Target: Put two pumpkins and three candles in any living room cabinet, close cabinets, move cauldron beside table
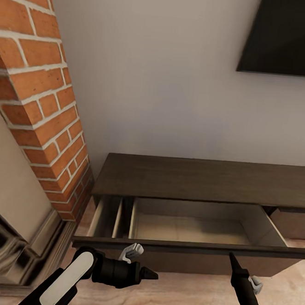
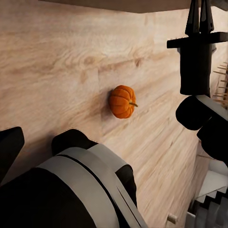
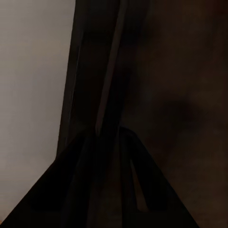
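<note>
Pumpkins remain outside the cabinet [image 1: 205, 180], whose wide drawer [image 1: 197, 226] stands pulled out below the dark top, its pale inside holding nothing that can be seen. A narrower drawer [image 1: 106, 218] beside it, toward the brick fireplace [image 1: 44, 115], is also out.

One pumpkin [image 2: 122, 101] lies alone on the plank floor [image 2: 61, 71] in the left wrist view, stem to one side, well apart from any gripper; how it lies relative to the cabinet cannot be told. No candle or cauldron appears.

The right gripper [image 1: 232, 259] points its fingers at the wide drawer's front edge, touching or just short of it, slightly apart with a gap between them (the right wrist view is dark, pressed close to the wood). The left gripper [image 1: 151, 275] hangs low before the cabinet front, its fingers seemingly closed on nothing, though this is hard to confirm.

By this evidence the task is at an early stage: the cabinet is open and ready, nothing visibly stored, with all closing and the cauldron's placement yet to come.
</note>
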`<state>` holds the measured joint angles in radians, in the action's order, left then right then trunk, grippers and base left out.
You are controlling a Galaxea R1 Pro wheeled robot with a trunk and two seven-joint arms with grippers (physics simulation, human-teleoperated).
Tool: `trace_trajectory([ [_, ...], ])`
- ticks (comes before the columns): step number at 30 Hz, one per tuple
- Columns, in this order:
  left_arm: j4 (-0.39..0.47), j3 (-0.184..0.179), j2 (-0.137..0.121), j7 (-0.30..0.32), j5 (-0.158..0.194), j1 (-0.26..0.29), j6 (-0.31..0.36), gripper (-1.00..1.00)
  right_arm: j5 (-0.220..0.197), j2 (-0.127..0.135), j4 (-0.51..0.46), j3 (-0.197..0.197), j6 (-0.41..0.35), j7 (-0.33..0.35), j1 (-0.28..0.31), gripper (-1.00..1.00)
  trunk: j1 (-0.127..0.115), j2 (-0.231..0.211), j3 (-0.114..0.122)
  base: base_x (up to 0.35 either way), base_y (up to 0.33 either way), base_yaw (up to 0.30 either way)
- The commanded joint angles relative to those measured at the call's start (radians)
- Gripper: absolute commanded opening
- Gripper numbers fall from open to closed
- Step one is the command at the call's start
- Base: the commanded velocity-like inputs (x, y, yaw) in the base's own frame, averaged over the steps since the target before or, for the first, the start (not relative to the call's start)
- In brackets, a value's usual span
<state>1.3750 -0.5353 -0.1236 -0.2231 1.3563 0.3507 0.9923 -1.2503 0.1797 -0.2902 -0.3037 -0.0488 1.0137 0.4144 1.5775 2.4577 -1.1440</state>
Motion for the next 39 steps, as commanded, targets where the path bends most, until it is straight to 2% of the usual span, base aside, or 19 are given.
trace_trajectory([
  [1,0.001,-0.002,-0.001,-0.01,0.01,0.001,0.0,1.0,-0.003,0.0,0.01,0.017,-0.006,0.003,0.0,-1.0,0.0,0.0,-0.001,-0.252,0.0,0.0],
  [10,0.001,-0.002,-0.001,-0.01,0.01,0.001,0.0,1.0,-0.003,0.0,0.01,0.017,-0.006,0.003,0.0,-1.0,0.0,0.0,-0.001,-0.186,0.0,0.0],
  [39,0.001,-0.002,0.0,-0.01,0.01,0.001,0.0,1.0,-0.003,0.0,0.01,0.017,-0.007,0.003,0.0,-1.0,0.0,0.0,-0.001,-0.022,0.0,0.0],
])
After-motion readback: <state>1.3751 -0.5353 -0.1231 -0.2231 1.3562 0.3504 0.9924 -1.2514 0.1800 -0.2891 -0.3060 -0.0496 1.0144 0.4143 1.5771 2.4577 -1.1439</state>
